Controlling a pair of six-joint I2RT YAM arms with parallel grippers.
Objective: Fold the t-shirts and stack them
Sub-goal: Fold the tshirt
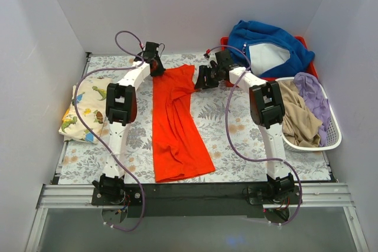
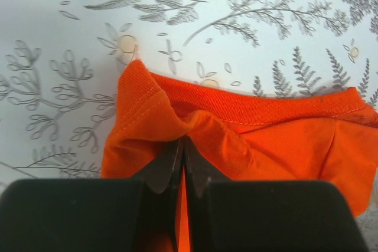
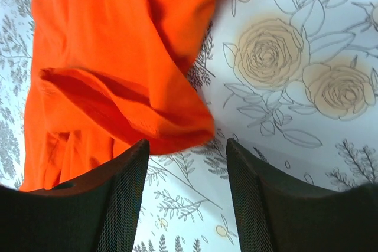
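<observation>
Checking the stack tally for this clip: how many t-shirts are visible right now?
2. The orange-red t-shirt lies mid-table, its far corner pinched in the left gripper; the dinosaur-print t-shirt sits folded at the left edge. Crumpled clothes in the white basket may hide more.

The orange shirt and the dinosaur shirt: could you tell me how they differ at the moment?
The orange shirt is plain; the dinosaur shirt is cream with prints. The orange shirt lies mid-table as a long strip; the dinosaur shirt sits folded small at the left edge. The left gripper pinches the orange shirt's far corner; no gripper holds the dinosaur shirt. Both lie on the floral mat.
</observation>
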